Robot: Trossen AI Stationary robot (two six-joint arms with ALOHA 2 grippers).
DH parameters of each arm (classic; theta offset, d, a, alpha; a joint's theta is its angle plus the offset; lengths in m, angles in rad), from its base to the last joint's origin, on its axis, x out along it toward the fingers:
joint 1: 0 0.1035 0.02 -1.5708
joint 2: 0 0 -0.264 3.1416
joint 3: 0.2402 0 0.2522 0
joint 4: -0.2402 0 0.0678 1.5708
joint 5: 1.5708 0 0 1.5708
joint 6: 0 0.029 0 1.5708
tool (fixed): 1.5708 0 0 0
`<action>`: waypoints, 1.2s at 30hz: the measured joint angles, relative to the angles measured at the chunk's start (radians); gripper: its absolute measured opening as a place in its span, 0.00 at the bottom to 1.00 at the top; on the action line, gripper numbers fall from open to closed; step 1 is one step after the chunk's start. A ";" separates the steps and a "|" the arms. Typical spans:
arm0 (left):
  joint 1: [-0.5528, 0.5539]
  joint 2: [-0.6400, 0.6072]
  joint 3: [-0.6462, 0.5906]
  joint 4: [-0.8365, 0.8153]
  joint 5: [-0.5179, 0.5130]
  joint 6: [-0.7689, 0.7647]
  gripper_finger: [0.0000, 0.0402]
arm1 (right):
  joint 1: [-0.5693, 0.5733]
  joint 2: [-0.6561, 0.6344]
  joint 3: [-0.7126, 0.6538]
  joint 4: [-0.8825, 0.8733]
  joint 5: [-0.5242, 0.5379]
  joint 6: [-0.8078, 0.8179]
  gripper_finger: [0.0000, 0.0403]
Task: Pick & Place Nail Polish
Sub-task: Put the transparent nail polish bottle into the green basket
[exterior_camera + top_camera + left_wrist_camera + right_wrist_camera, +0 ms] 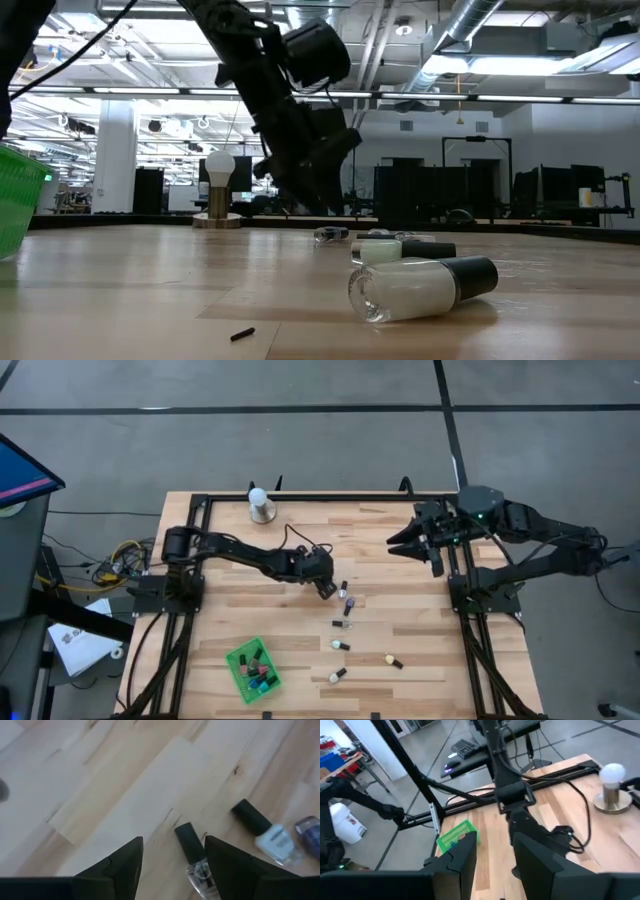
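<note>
Several nail polish bottles lie on their sides on the wooden table (400,610), right of centre, among them a clear one with a dark cap (194,855), a white one (267,831) and a purple one (310,832). My left gripper (327,588) is open and low over the table. Its two fingers are still above the table and to the side of the clear bottle, which lies close to one finger (225,865). More bottles stand in the green basket (253,668) near the front edge. My right gripper (403,541) is open and empty, above the table's far right part.
The white ball-topped stand (260,505) is at the far edge, left of centre. Loose bottles lie toward the front: cream ones (340,646) (337,676) and another (393,660). A white bottle (420,285) lies close to the low camera, with a small dark bit (242,333) beside it.
</note>
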 joint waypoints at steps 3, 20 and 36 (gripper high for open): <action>0.000 0.023 0.000 0.023 0.000 -0.003 0.51 | 0.020 0.003 -0.001 -0.017 -0.001 0.000 0.30; -0.010 0.120 0.005 0.075 0.041 -0.019 0.39 | 0.077 0.002 -0.001 -0.031 -0.001 0.004 0.30; -0.016 -0.036 -0.005 0.000 0.133 0.229 0.07 | 0.077 0.002 -0.001 -0.036 -0.001 0.006 0.30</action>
